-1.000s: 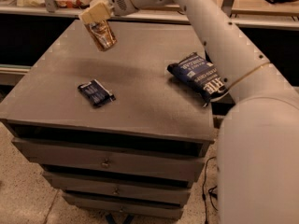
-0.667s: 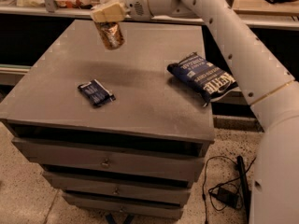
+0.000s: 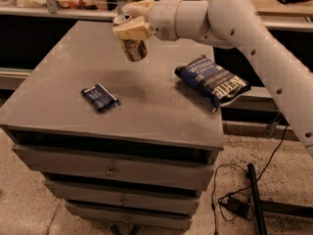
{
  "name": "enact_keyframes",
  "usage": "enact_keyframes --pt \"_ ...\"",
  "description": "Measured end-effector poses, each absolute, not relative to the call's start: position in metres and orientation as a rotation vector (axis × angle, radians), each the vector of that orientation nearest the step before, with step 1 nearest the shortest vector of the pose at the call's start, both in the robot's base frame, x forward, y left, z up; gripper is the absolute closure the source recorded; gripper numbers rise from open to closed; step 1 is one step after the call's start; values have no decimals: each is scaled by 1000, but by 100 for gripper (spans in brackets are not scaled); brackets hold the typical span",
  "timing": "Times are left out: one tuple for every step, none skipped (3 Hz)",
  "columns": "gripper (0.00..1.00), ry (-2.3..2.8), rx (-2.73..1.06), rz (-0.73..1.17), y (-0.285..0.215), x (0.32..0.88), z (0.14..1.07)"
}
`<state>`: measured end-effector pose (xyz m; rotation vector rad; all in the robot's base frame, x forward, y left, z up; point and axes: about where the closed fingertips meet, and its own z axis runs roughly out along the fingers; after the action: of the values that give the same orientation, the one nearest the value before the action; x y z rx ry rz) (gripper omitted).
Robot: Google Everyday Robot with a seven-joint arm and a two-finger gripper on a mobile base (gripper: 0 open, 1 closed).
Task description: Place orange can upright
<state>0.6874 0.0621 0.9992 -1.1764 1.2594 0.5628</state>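
Observation:
My gripper is shut on the orange can and holds it in the air above the back middle of the grey cabinet top. The can hangs nearly upright, slightly tilted, with its silver top end up between the cream fingers and its golden-orange body below them. It does not touch the surface. My white arm reaches in from the right.
A small dark blue snack packet lies on the left part of the top. A large dark blue chip bag lies at the right edge. Drawers are below; cables lie on the floor at the right.
The gripper has carried the can to the right, toward the middle of the cabinet top, and turned it closer to upright. Both packets have not moved.

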Motion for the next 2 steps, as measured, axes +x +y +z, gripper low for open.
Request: enact_keyframes --pt "100 1248 -1107 515 48 684 980" --pt "100 1254 -1027 508 39 687 964"
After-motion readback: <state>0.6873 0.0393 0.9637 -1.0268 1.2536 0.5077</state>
